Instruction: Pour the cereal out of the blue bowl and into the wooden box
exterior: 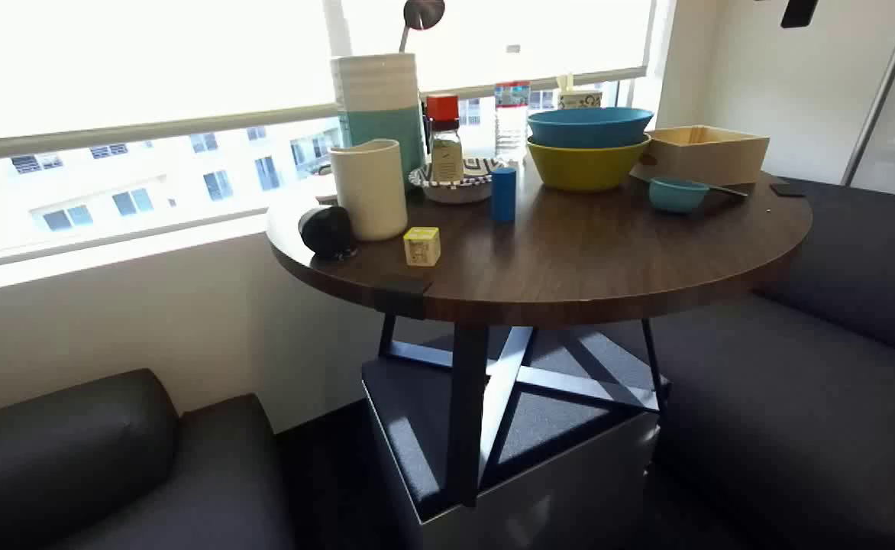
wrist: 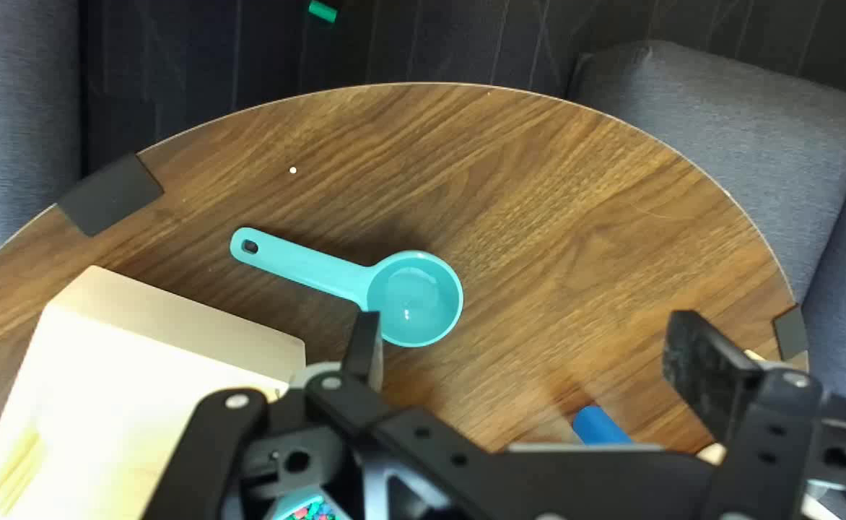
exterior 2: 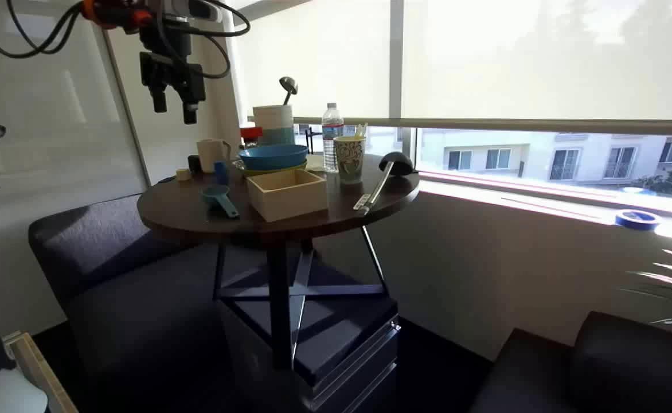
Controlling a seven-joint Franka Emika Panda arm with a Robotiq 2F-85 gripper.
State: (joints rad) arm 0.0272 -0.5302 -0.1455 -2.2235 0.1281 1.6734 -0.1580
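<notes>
The blue bowl sits stacked in the yellow bowl on the round table; it also shows in an exterior view. In the wrist view a sliver of the blue bowl with small multicoloured cereal shows under the gripper; the rest is hidden. The tan wooden box stands beside the bowls and also shows in an exterior view and the wrist view. My gripper is open and empty, well above the table. In the wrist view its jaws are wide apart, holding nothing.
A teal scoop lies near the box. A blue cylinder, yellow block, white mug and seasoning bottle stand on the table. A paper cup, water bottle and ladle are by the window.
</notes>
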